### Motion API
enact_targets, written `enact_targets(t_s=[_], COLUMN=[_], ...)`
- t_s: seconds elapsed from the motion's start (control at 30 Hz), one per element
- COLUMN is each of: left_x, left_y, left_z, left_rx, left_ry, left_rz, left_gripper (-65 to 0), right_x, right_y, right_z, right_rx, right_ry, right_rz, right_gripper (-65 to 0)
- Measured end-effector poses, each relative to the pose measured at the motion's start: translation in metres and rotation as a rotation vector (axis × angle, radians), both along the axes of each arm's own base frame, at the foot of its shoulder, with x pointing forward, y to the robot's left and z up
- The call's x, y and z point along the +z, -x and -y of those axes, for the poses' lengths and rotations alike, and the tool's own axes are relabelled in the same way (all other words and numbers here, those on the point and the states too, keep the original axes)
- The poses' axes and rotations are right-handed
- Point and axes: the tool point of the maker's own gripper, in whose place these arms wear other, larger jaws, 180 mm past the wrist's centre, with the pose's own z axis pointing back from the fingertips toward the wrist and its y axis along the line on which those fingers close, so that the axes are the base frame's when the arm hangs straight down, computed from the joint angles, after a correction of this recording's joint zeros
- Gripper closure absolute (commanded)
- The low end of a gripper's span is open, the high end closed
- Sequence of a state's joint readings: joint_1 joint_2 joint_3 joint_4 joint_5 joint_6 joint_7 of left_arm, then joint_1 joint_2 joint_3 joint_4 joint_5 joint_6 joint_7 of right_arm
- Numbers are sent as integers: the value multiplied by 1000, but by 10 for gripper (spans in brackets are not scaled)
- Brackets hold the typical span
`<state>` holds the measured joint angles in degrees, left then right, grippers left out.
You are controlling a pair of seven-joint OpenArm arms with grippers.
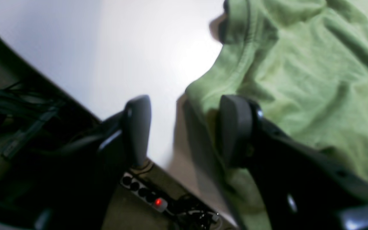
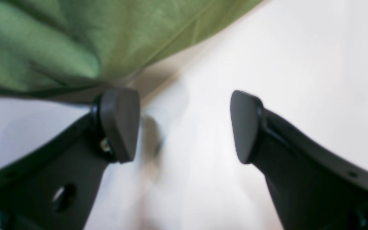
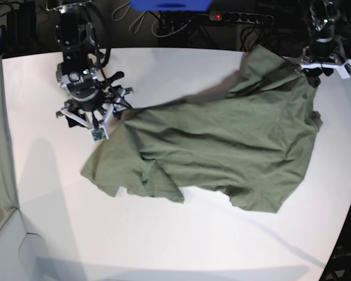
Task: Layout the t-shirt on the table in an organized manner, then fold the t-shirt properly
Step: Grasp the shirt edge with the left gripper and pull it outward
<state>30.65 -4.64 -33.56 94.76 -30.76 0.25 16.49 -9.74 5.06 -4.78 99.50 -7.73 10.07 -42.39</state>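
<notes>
1. left gripper: jaws apart, nothing between them; t-shirt edge lies just beside one pad and runs under that finger; bare table on the other side; table rim sits close behind the fingers, dark floor with a power strip past it
2. right gripper: jaws spread wide, empty; the shirt's hem passes just beyond one fingertip; cannot tell if they touch, view is blurred; open white surface ahead and to the other side
3. base view: t-shirt lies rumpled across the middle of the table, stretched between right gripper and left gripper; one end bunched and folded over near the right gripper
4. wide bare surface on the near side of the shirt; far rim curves; cables on dark floor beyond it
</notes>
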Motion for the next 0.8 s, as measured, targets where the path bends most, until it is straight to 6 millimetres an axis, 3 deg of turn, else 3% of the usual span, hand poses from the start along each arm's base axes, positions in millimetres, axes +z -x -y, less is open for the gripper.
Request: enact_targets(t_s=[0.3, 0.53, 0.63, 0.8], left_x=[-1, -25, -25, -23], left_y=[-10, -10, -15, -27], left_z=[1, 13, 20, 24], left_rx=[10, -7, -21, -32], left_ry=[11, 53, 59, 71], left_rz=[21, -20, -12, 5], left_gripper=[-330, -326, -257, -61], right_x=[0, -1, -1, -1], right_y=[0, 1, 1, 1], right_z=[0, 0, 0, 0], right_rx=[0, 0, 0, 0], right_ry=[0, 0, 0, 0], right_rz=[-2, -3, -3, -3], right_gripper=[-444, -444, -444, -444])
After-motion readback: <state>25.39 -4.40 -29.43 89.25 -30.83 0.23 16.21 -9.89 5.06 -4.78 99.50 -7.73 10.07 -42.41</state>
